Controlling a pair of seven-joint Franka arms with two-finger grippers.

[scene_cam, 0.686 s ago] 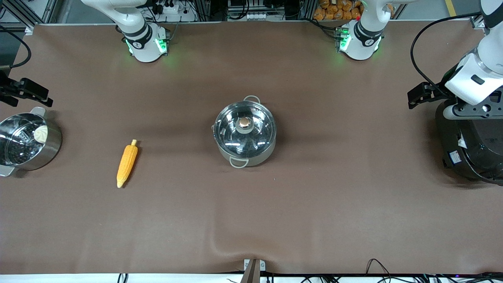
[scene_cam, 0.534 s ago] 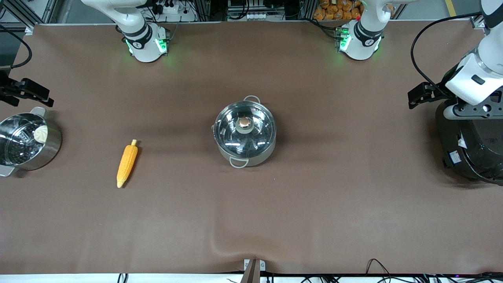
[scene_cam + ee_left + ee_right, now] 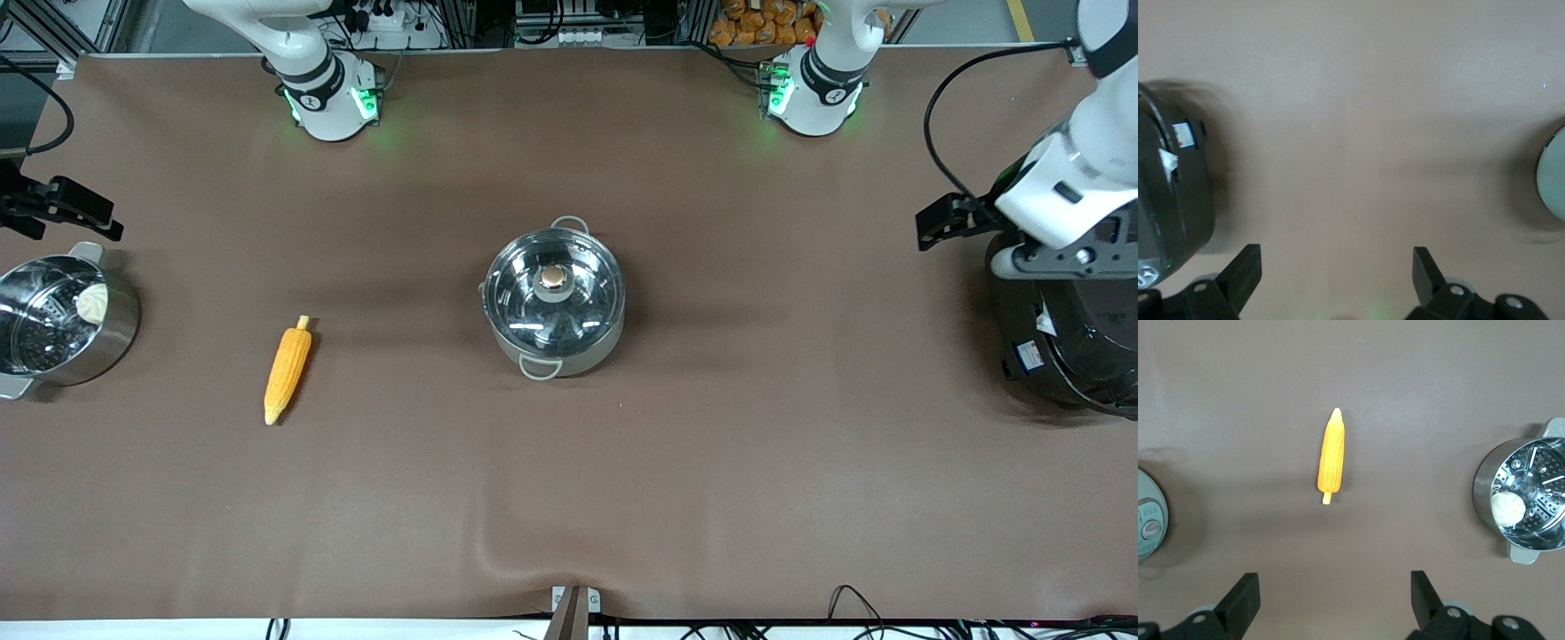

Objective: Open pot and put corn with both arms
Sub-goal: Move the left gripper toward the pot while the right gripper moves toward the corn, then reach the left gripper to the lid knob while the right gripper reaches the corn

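Note:
The steel pot stands mid-table with its glass lid and copper knob on. Its edge shows in the left wrist view and the right wrist view. The corn lies on the table toward the right arm's end, pointed tip toward the front camera; it also shows in the right wrist view. My right gripper hangs open and empty beside the steamer pot. My left gripper hangs open and empty over the table beside the rice cooker.
A steel steamer pot with a white bun stands at the right arm's end. A big black rice cooker stands at the left arm's end, under the left arm's wrist. A brown mat covers the table.
The left arm's wrist and gripper have shifted slightly toward the front camera and the pot. The right arm, the pot and the corn have not moved.

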